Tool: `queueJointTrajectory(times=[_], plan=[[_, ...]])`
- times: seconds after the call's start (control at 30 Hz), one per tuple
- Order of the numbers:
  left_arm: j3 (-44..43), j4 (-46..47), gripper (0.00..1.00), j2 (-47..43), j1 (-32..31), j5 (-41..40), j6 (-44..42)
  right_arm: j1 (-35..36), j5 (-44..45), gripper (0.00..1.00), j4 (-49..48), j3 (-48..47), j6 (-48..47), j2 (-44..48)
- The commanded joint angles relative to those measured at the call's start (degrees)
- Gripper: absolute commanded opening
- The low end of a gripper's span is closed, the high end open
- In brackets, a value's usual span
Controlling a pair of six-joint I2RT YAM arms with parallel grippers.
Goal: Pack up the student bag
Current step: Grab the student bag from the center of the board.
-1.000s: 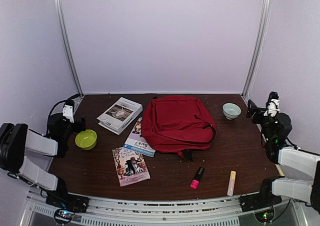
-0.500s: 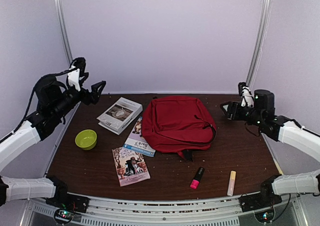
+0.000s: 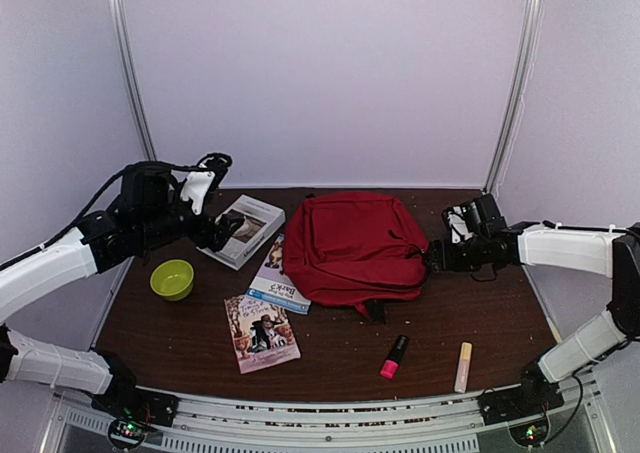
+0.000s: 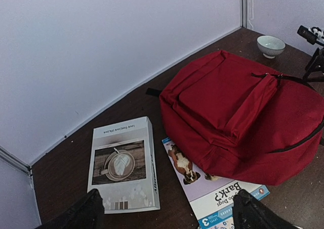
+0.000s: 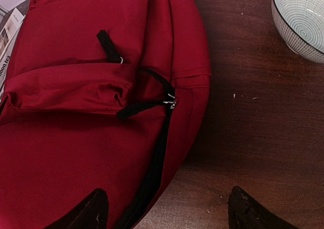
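Observation:
The student bag is a red backpack lying flat and zipped in the middle of the table. It also fills the right of the left wrist view and the left of the right wrist view. My left gripper hovers open over the near end of a white coffee-cover book, its jaws wide apart and empty. My right gripper is open at the bag's right edge, and its jaws straddle the black zipper line and bare table. A black zipper pull lies just ahead of it.
A "Bark?" book is partly tucked under the bag's left side. A third book lies in front, a green bowl at the left, and a pale bowl at the back right. A pink highlighter and a cream marker lie near the front.
Both arms rose from their folded rest and came inward and down: the left to above the white book, the right to the bag's right edge. The objects have not moved.

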State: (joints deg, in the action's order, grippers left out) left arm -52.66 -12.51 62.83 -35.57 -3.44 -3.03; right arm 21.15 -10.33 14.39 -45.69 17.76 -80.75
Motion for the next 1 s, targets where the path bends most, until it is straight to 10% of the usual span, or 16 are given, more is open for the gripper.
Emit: queueJointTrajectory(times=[0.0,0.7,0.97], plan=[[0.41,1.04,0.91,-0.08,-0.06,0.15,0.83,0.38,1.09,0.83,0.82,-1.29,-1.55,3.21],[-0.47,-1.39,0.95,0.13,-0.04,-3.0,4.39,-1.8,5.73,0.9,-0.97,4.05,-4.07,18.71],[-0.42,-1.2,0.94,0.91,-0.04,-2.73,7.15,-1.56,-5.27,0.86,-5.44,3.81,0.28,7.9]])
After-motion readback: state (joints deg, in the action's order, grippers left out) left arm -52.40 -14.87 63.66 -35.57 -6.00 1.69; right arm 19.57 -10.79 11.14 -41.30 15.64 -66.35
